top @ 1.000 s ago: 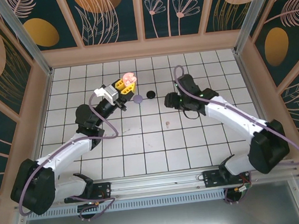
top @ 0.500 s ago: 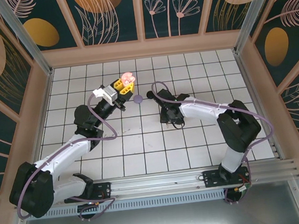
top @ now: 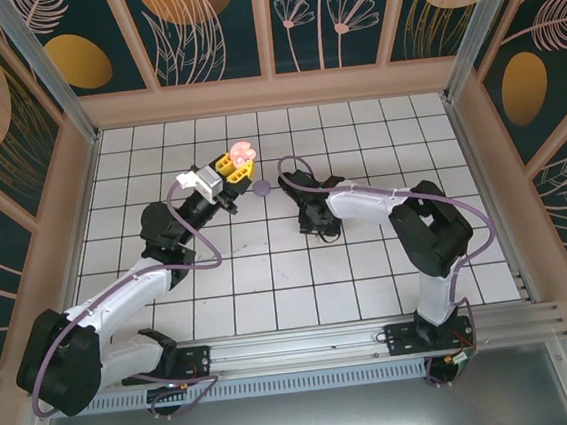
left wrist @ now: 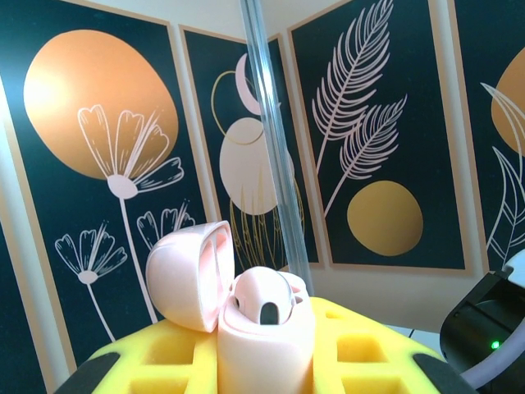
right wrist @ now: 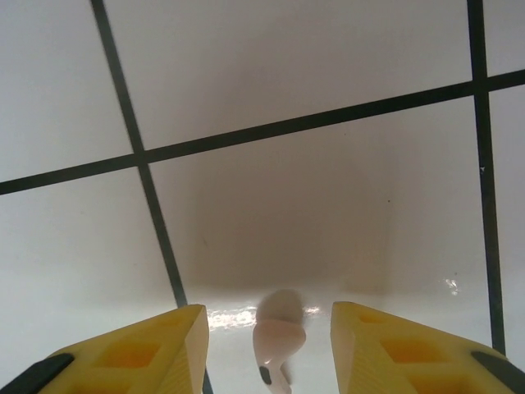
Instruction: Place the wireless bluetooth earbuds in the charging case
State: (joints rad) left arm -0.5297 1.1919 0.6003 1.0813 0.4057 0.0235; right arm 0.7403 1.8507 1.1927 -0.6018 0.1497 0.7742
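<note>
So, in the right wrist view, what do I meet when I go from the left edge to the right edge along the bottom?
first yellow finger → pale pink earbud, lying on the white tile → second yellow finger

I read the tabletop [right wrist: 287, 82] tiles as glossy white, the pink earbud [right wrist: 277, 335] and case [left wrist: 267, 328] as smooth plastic, and the yellow fingers [left wrist: 361, 357] as matt.

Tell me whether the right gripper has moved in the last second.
Yes. In the top view the right gripper has swung left toward the lilac disc and come toward the near edge, and it now straddles the pink earbud.
</note>
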